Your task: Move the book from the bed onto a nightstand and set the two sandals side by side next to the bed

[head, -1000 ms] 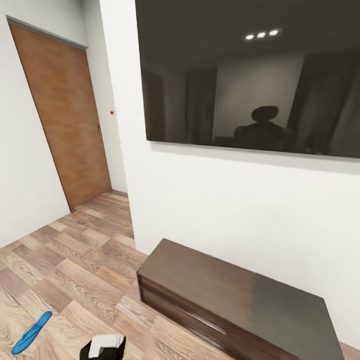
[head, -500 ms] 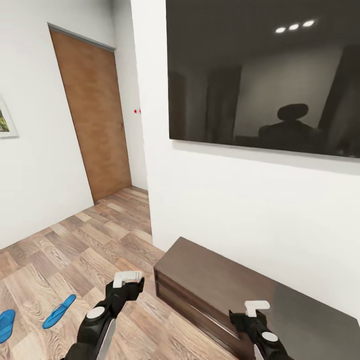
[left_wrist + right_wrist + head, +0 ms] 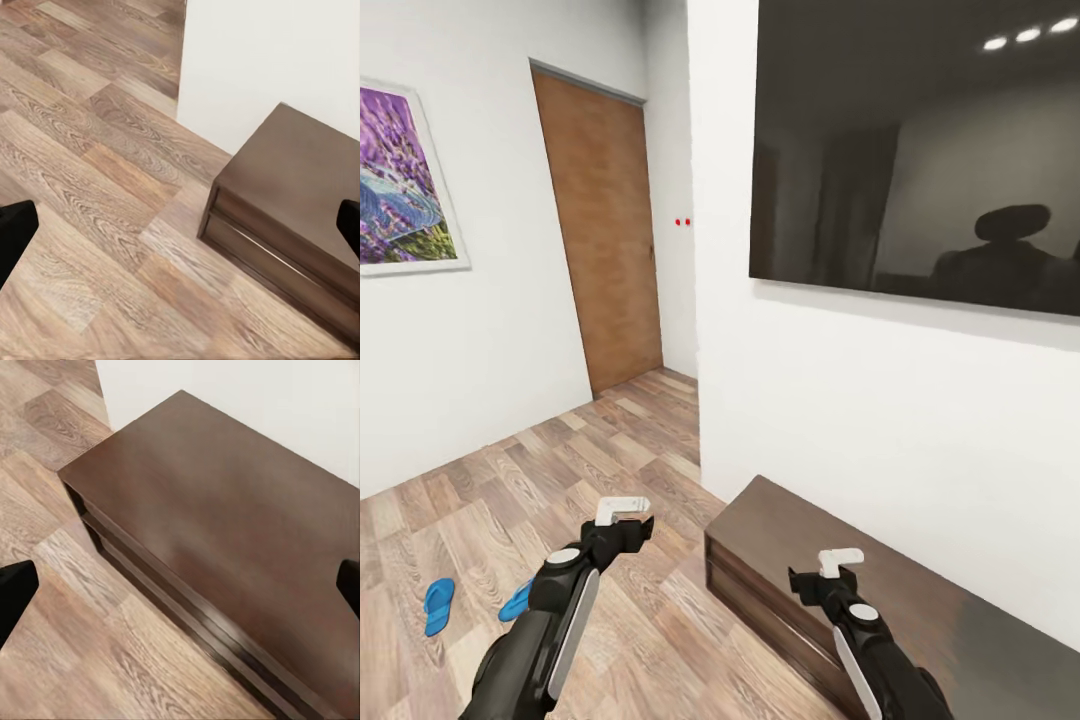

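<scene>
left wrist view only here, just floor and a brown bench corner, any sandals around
Observer: Yes. The head view has two blue sandals lying on the wood floor to the robot's left, one partly behind the left arm.
Operator: whats above the bench
Observer: A large dark screen hangs on the white wall over the bench.
Operator: any way out
Observer: A closed wooden door stands ahead, left of that wall.

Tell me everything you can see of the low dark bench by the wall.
The bench is a long, low cabinet of glossy dark brown wood with a flat bare top and two stacked drawer-like fronts parted by thin grooves. It stands on the wood-plank floor, its long back along the white wall. Nothing rests on the part in view.
</scene>
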Controlling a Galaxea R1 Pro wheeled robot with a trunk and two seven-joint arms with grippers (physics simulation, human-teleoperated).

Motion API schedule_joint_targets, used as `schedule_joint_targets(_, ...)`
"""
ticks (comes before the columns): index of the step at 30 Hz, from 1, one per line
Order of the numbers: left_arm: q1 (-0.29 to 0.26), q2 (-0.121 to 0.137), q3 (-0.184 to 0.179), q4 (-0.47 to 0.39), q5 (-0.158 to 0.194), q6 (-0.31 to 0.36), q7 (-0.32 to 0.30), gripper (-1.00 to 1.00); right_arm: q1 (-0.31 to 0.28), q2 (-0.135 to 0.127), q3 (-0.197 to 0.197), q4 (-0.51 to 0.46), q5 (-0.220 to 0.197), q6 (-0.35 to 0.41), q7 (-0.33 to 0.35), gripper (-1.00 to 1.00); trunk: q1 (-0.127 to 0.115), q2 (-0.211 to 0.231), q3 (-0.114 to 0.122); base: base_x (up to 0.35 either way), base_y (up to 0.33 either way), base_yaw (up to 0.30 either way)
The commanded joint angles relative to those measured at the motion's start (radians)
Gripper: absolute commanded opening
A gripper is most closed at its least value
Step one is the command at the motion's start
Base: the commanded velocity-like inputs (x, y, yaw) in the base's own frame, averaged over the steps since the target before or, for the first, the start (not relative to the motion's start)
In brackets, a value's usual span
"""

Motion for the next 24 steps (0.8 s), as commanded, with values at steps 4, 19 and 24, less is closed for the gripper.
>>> schedule_joint_targets(4, -0.002, 0.000, -0.001, 0.042, 0.000, 0.004, -0.001, 1.00, -0.001, 0.002, 0.006, -0.003, 0.001, 0.004, -0.002, 1.00, 0.000, -0.001, -0.001, 0.169, 0.193, 0.260)
schedule_joint_targets(19, -0.003, -0.006, -0.042, 0.107, -0.001, 0.001, -0.004, 1.00, -0.001, 0.003, 0.007, -0.002, 0.001, -0.001, 0.003, 1.00, 0.000, -0.001, -0.001, 0.308, 0.067, 0.241)
schedule_joint_targets(24, -0.003, -0.007, -0.058, 0.116, -0.001, 0.001, -0.004, 1.00, -0.001, 0.002, 0.006, -0.002, 0.001, 0.002, 0.003, 1.00, 0.000, -0.001, -0.001, 0.262, 0.216, 0.149)
